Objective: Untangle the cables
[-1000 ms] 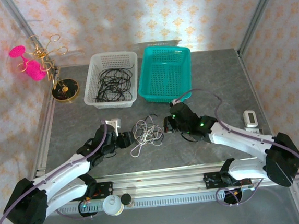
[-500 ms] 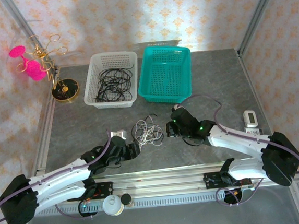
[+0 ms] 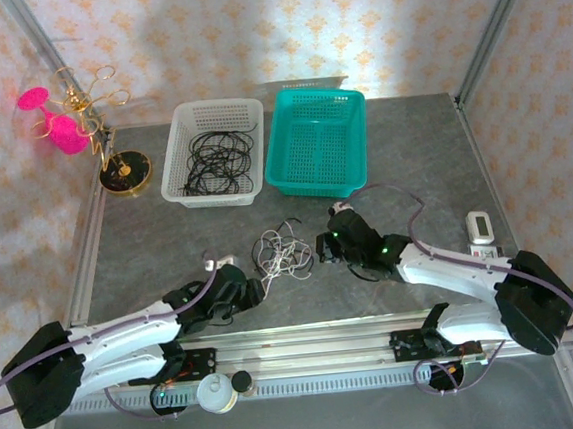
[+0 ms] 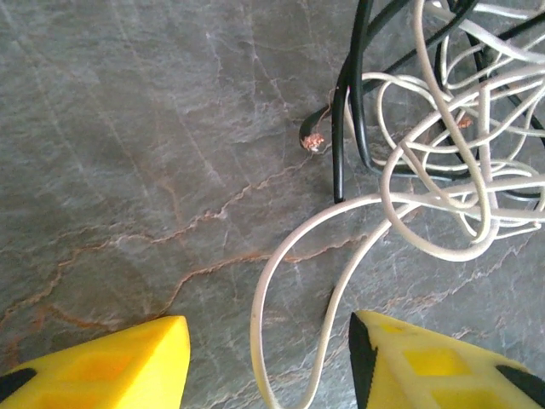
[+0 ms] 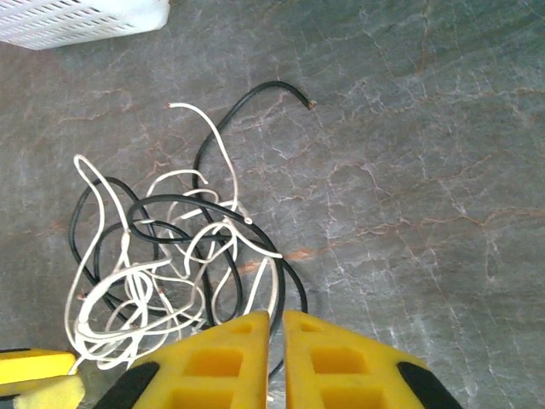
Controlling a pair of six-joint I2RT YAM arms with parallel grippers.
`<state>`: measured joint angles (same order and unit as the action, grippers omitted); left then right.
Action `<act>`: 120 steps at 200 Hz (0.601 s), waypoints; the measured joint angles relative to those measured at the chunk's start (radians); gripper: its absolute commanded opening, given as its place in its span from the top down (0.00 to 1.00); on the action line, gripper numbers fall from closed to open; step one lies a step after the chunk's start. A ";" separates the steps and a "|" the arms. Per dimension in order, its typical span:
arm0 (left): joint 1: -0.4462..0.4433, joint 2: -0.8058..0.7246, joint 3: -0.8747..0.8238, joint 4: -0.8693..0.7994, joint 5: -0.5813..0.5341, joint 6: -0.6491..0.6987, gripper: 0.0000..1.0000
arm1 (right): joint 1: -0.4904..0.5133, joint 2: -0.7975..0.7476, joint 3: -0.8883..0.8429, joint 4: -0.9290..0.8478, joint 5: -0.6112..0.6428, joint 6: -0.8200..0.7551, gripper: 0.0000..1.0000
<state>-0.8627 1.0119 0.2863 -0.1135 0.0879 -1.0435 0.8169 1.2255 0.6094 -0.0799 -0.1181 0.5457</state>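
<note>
left pincer (image 4: 268, 345) spread wide | right pincer (image 5: 277, 328) pressed together

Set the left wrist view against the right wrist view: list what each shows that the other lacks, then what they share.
Left wrist view adds: a loop of whitish cable running between the left gripper's yellow fingers, wide apart. Right wrist view adds: a corner of the white perforated plastic basket, and the right gripper, fingers nearly together at the tangle's edge. Shared: the left gripper's yellow fingertips, and the tangle of thin black and whitish cables on the grey marbled table.
</note>
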 measured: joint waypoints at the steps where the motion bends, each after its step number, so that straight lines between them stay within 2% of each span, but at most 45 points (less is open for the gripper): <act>1: 0.000 0.002 0.001 0.000 0.000 -0.002 0.55 | 0.000 0.000 -0.001 0.000 0.000 0.000 0.86; 24: -0.004 0.050 0.027 -0.010 -0.016 -0.006 0.62 | 0.000 -0.007 -0.014 0.000 0.006 -0.003 0.86; 62: -0.012 0.105 0.047 0.011 -0.023 -0.010 0.90 | 0.000 -0.018 -0.017 0.002 0.026 -0.023 0.86; 81: -0.027 0.111 0.058 0.022 -0.016 -0.007 1.00 | 0.000 -0.018 -0.017 0.002 0.034 -0.034 0.86; 120: -0.042 0.019 0.120 -0.050 -0.048 0.029 1.00 | 0.000 -0.018 -0.017 0.002 0.041 -0.051 0.84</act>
<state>-0.9043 1.0309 0.4065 -0.1635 0.0399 -1.0145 0.8169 1.2076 0.5926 -0.0776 -0.0769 0.4946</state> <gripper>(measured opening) 0.041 0.148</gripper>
